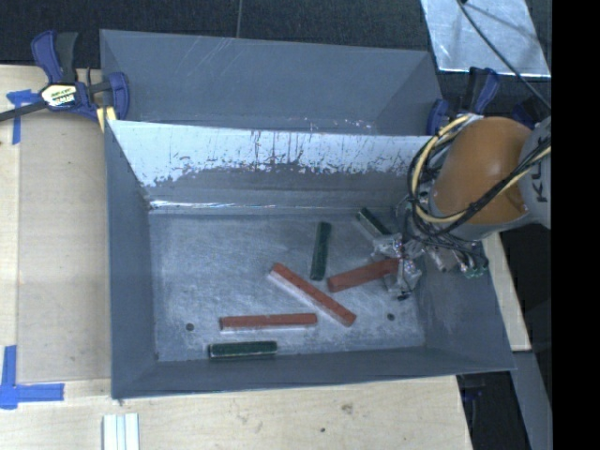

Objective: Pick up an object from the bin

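The grey bin (131, 251) has a few loose sticks on its floor. The arm (478, 172), with orange cover and cables, comes in from the right. Its pincer (403, 272) is low over the right part of the floor; I cannot tell whether it is wide, narrow or closed on anything. The long red stick (312, 295) lies slantwise mid-floor. A red bar (268, 322) lies flat near the front wall, with a green bar (243, 349) just in front of it. A green stick (321, 250) lies just above the long one. The short red stick (361, 276) lies tilted, its right end at the pincer. A small dark piece (375, 221) sits near the back, up-left of the pincer
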Controlling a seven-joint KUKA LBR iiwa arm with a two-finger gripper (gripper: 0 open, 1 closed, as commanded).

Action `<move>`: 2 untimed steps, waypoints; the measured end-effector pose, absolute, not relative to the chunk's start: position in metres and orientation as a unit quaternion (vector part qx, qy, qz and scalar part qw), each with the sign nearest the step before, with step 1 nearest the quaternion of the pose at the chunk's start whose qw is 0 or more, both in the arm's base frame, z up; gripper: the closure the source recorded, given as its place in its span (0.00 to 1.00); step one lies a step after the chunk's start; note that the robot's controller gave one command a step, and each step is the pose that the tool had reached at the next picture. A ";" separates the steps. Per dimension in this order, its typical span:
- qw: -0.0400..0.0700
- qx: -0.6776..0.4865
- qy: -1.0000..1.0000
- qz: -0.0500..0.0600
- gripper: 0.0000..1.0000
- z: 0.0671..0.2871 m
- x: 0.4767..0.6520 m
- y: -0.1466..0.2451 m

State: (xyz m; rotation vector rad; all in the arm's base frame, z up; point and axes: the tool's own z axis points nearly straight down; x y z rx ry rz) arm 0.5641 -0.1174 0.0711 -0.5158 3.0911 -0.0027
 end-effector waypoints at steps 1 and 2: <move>0.005 -0.240 0.971 0.004 1.00 0.074 0.559 -0.138; 0.006 -0.244 0.970 -0.003 1.00 0.218 0.575 -0.127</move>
